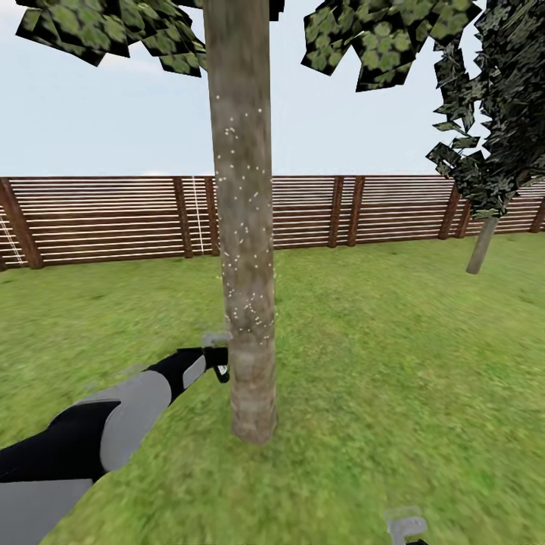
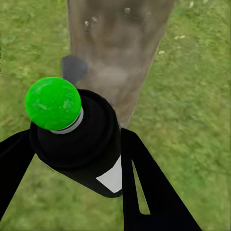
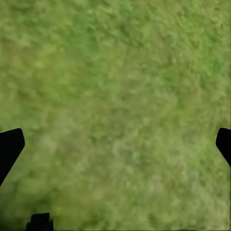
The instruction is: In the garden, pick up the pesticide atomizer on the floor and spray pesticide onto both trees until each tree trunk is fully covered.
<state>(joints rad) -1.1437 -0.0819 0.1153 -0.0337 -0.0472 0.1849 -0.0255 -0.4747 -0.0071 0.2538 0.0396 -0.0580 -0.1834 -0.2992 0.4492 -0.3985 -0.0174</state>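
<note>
A thick grey-brown tree trunk point(image 1: 244, 227) stands just ahead on the lawn, dotted with fine white pesticide specks point(image 1: 250, 318) along its middle. My left gripper point(image 1: 210, 362) reaches to the trunk's left side, shut on the pesticide atomizer point(image 1: 218, 354). In the left wrist view the dark bottle point(image 2: 82, 149) with its white label sits between the black fingers point(image 2: 154, 192), a bright green ball point(image 2: 53, 103) on its top, the trunk point(image 2: 115, 53) close in front. My right gripper point(image 3: 115, 144) hangs open over bare grass. The second tree's trunk point(image 1: 481, 246) leans at far right.
A brown slatted fence point(image 1: 113, 219) closes off the lawn behind the trees. Grass point(image 1: 393, 363) spreads on all sides of the near trunk. Blocky leaves point(image 1: 378, 38) hang overhead, and a darker canopy point(image 1: 499, 113) fills the upper right. My right gripper's tip point(image 1: 406, 526) shows at the bottom edge.
</note>
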